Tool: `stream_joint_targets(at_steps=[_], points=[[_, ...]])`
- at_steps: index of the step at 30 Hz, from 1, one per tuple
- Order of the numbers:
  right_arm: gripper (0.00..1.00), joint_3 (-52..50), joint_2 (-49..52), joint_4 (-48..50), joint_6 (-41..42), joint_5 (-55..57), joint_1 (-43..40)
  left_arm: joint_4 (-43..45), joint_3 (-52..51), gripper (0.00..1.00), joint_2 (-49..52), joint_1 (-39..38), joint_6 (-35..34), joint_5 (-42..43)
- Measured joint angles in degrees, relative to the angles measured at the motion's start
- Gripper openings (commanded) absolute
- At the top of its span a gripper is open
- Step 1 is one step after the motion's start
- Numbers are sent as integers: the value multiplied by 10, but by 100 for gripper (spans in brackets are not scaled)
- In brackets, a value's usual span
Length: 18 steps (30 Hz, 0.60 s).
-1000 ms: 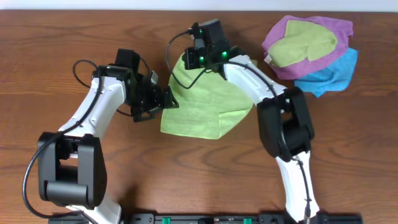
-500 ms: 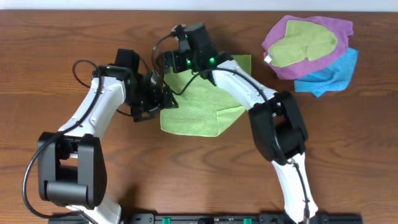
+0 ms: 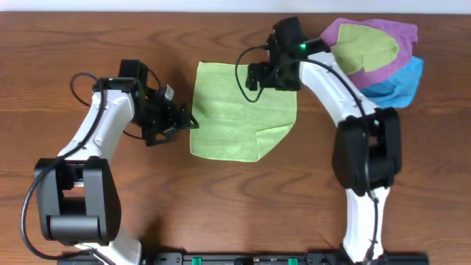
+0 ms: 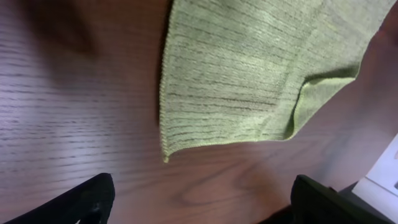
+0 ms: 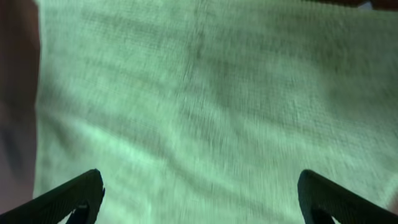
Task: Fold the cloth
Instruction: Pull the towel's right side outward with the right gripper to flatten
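The desk [image 3: 221,213] is dark brown wood with the grain running side to side. The cloth [image 3: 235,110] lies spread at its middle, near right corner turned over. My left claw [image 3: 182,122] sits just beside the cloth's left edge and my right claw [image 3: 259,76] is over its far right part. Both are released, grasping nothing. At the far right, a purple cloth [image 3: 401,33], an olive-green cloth [image 3: 364,51] and a blue cloth [image 3: 401,85] lie heaped.

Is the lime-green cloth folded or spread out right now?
Mostly spread: the cloth lies flat, with only its near right corner turned over.
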Motion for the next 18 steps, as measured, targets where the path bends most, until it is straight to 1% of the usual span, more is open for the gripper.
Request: stream_joint_targets(at_steps=[5,11,18], points=[[99,1,-16,-73,-24,-2,4,-3,0,92,0,3,1,1],[99,0,-15,-121,-38,-9,15,-4,0,92,0,3,1,2],[99,-33,-15,-108,-53,-23,44,-4,0,92,0,3,1,5]])
